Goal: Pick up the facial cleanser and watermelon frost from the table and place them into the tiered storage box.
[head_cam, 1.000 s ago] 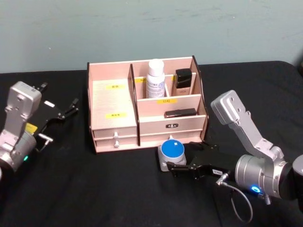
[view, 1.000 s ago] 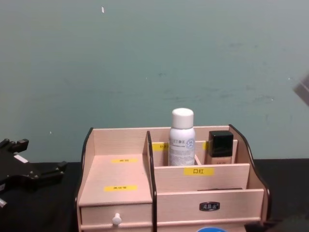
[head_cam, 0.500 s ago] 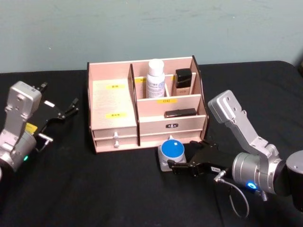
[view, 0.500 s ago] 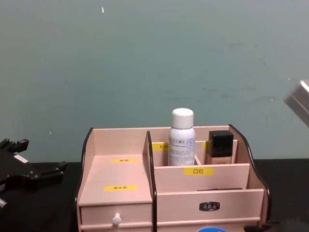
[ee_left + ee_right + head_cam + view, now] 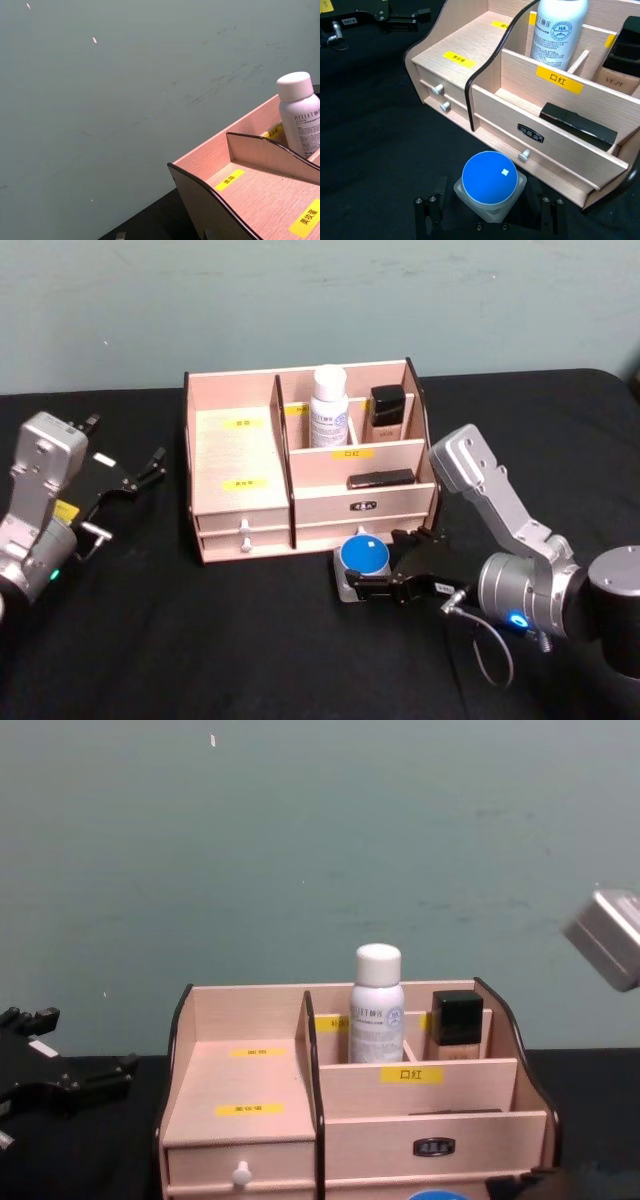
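Right gripper sits low on the black table, lower right of centre in the head view, pointing toward frame left. Its forearm comes in from the lower right corner, and a silver link angles up beside the box's right end.

Pincer is wide. In the right wrist view the fingers straddle the blue-lidded jar, with a gap on each side and no contact visible.

The jar stands upright on the cloth, just in front of the tiered storage box, below its right drawer – near it but apart.

- **Room:** open black cloth runs across the lower left of the frame, and the box's left stepped top is bare wood.
- **Box, right side:** a flat black item lies in the middle tier. The rear compartments hold an upright white bottle and, one cell to the right, a dark-capped bottle.
- **Edges:** a dark-edged curved wall divides left from right.
- **Left gripper**: parked at mid left, held above the table well apart from the box – open or closed, can't tell.
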Available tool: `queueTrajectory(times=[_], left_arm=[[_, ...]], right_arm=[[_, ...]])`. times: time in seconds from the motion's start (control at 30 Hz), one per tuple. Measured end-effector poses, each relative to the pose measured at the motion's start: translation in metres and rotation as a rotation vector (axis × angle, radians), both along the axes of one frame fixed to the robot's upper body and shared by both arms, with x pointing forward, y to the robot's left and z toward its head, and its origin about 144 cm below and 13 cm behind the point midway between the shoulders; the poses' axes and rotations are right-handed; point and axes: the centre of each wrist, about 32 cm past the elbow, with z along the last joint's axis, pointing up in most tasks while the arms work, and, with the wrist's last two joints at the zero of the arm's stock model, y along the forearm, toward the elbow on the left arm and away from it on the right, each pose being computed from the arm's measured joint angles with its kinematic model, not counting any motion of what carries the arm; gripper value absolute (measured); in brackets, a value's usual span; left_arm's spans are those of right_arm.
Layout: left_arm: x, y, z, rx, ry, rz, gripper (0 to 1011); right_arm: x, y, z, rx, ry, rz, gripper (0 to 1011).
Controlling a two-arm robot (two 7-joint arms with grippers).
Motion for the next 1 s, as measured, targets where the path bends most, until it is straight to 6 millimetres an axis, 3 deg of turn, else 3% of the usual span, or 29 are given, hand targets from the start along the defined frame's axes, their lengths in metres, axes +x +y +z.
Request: queueTrajectory(times=[1.0], left_arm=[[0.0, 0.0, 0.0, 0.0, 0.0, 0.0, 1010]], right_arm=[[0.013, 0.005, -0.011, 0.012, 0.014, 0.015, 1002]])
